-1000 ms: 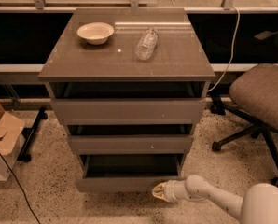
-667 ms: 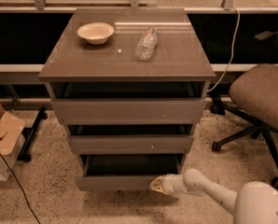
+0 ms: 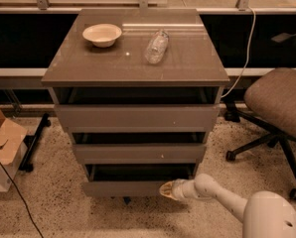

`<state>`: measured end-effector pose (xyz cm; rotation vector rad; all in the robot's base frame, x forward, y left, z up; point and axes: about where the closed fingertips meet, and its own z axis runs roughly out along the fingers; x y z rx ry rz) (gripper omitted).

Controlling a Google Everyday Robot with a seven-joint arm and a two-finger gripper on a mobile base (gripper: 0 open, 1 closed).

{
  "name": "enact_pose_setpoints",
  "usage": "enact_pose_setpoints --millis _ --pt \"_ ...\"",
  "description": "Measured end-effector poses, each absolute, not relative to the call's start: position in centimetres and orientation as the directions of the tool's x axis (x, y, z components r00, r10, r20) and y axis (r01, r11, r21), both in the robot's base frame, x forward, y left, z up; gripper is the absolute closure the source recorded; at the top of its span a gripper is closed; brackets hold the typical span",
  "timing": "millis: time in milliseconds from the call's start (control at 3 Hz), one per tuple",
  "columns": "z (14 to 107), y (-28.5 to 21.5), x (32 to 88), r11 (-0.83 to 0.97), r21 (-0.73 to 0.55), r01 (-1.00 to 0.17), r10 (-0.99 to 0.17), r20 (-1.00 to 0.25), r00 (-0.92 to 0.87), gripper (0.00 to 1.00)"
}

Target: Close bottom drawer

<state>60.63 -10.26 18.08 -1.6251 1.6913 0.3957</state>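
- The bottom drawer (image 3: 125,188) is the lowest of three in the grey-brown cabinet (image 3: 63,73), close to the speckled floor (image 3: 53,207); it stands a little way out, with a dark gap showing above its plain front.
- The gripper (image 3: 166,190) is at the right end of that front, its pale tip touching or just short of the panel; I cannot tell whether it is spread or pressed together.
- The white arm (image 3: 222,197) runs low over the floor from the near right corner, where a rounded white body part (image 3: 274,217) fills the edge, and slopes left and slightly away toward the drawer.
- The middle drawer (image 3: 138,151) and the taller top drawer (image 3: 138,117) above also stand partly out, each showing a dark slot over its front.
- On the cabinet's smooth top a shallow white bowl (image 3: 102,34) sits far left, and a clear plastic bottle (image 3: 156,46) lies on its side to the right of it, well apart.
- A brown office chair (image 3: 279,100) on castors stands to the right of the cabinet.
- A cardboard box (image 3: 1,143) is at the left edge, with a thin black cable (image 3: 14,187) crossing the floor near it.
- Behind the cabinet a dark recess runs below a railing and window ledge, and a pale cord (image 3: 245,48) hangs down on the right.
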Motion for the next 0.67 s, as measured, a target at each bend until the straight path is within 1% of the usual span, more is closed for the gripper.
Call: enact_pose_setpoints --millis 667 --pt "17.83 -9.72 60.05 0.142 -0.261 -0.955 -0.719 -0.69 0.082 0.27"
